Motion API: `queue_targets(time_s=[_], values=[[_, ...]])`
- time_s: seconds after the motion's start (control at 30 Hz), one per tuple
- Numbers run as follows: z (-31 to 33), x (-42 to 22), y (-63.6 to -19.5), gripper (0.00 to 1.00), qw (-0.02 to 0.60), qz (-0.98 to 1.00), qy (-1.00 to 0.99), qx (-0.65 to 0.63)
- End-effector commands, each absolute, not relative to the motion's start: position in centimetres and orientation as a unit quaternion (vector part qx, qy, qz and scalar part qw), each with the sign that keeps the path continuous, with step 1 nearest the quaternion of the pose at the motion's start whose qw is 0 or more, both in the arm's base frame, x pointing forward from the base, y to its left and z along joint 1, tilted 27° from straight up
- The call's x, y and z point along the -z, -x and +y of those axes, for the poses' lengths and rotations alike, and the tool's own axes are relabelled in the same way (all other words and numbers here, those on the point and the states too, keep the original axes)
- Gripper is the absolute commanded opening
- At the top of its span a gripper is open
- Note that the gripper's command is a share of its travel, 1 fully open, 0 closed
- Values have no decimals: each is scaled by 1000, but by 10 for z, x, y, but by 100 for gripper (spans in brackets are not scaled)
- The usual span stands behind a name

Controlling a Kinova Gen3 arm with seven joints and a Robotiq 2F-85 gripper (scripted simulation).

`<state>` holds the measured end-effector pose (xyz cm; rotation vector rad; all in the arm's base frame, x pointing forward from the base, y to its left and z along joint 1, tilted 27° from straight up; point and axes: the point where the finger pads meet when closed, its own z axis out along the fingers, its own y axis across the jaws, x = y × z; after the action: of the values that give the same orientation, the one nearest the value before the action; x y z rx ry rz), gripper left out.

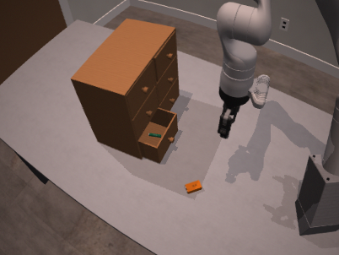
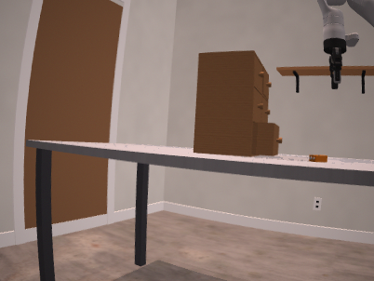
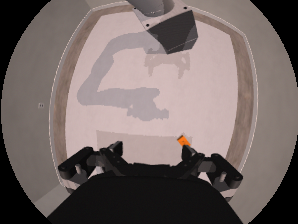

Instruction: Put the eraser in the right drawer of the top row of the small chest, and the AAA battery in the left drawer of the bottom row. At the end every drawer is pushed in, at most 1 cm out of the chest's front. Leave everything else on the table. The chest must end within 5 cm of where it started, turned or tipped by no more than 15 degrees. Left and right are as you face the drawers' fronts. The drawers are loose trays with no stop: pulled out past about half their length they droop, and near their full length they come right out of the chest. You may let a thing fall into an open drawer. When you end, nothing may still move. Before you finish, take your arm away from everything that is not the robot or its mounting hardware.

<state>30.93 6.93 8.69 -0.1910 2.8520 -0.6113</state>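
Observation:
The small chest [image 1: 111,61] [image 2: 224,102] stands upright. Its bottom-left drawer [image 1: 167,147] [image 2: 266,140] is pulled well out and looks level. A small green cylinder, the AAA battery [image 1: 155,135], lies on its floor. The top-right drawer [image 1: 164,64] looks shut or nearly so; its inside is hidden. The other drawers look pushed in. I can make out no separate eraser. An orange block [image 1: 193,187] [image 2: 318,158] [image 3: 183,141] with small pale marks at one end lies on the table, perhaps a 9V battery. My gripper [image 1: 223,134] [image 2: 335,86] [image 3: 152,150] is open and empty, high above the table, off the chest's front.
The table [image 1: 105,192] [image 2: 153,155] [image 3: 200,95] carries the chest and orange block. The robot's base [image 1: 317,198] [image 3: 174,34] stands at the right in the top view, facing the drawer fronts. A wall shelf [image 2: 321,71] is behind the gripper in the exterior view.

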Motion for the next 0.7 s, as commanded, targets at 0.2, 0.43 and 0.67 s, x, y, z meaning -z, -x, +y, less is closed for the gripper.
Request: queue_targets(time_s=[0.2, 0.43, 0.67], values=[[35, -82, -317, 100, 125, 955, 63, 262], [11, -80, -328, 100, 146, 941, 65, 299], [-18, -81, -353, 100, 198, 914, 75, 347]])
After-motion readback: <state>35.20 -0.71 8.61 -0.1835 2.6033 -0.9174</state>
